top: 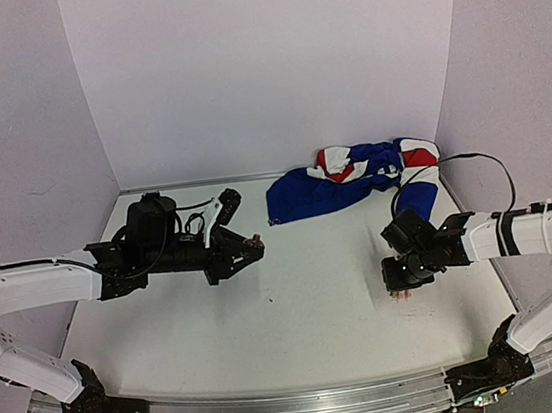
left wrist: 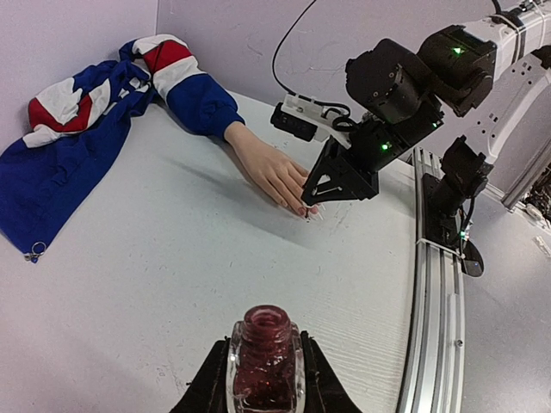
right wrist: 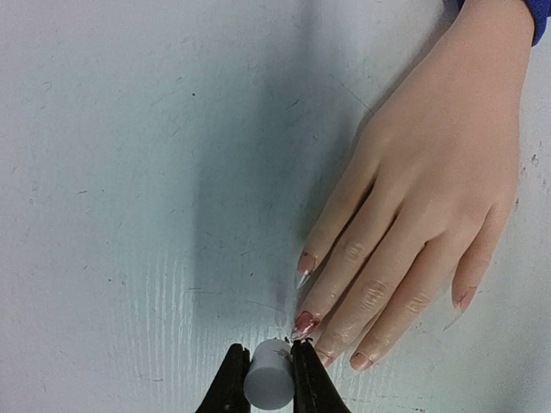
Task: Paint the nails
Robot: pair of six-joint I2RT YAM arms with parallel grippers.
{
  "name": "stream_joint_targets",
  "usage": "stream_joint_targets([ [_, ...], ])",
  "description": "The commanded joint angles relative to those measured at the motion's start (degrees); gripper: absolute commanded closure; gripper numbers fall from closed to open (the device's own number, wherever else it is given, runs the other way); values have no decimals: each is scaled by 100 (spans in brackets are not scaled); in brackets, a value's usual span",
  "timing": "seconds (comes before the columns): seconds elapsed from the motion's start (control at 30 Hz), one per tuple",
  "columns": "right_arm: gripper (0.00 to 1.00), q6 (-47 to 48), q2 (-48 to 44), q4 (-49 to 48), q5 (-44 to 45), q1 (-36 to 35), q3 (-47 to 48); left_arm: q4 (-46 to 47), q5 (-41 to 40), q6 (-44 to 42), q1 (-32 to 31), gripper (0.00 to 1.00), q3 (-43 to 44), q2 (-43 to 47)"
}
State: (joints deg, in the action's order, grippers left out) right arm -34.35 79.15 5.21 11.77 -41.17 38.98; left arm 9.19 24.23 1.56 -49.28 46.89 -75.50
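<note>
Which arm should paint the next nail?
Right. The right gripper holds the cap at the hand's fingertips, beside the nails. The left gripper only holds the open bottle, away from the hand.

Take mannequin hand (right wrist: 413, 198) as your landmark. It lies flat on bench (top: 308, 303), palm down, fingers toward near edge, with nails (right wrist: 304, 323) at hand's near end. Behind wrist, sleeve (left wrist: 202, 103) runs back into bunched garment (top: 334, 184) by back wall. Your right pincer (right wrist: 269, 348) sits over fingertips, cap (right wrist: 269, 383) clamped in it, just beside nails. Your left pincer (left wrist: 264, 344) is well apart to left of hand and slightly behind, bottle (left wrist: 264, 379) gripped in it. In front of hand, rail (top: 300, 405) runs along bench edge.
</note>
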Motion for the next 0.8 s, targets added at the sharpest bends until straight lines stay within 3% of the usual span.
stream_joint_targets([
  [0.0,100,-11,-256,287,406,17,49,223,97,62,23,100,310,86],
  [0.27,100,-45,-51,288,783,30,100,215,67,54,24,100,287,122],
  [0.77,100,73,59,211,606,30,115,211,27,28,24,100,198,209],
])
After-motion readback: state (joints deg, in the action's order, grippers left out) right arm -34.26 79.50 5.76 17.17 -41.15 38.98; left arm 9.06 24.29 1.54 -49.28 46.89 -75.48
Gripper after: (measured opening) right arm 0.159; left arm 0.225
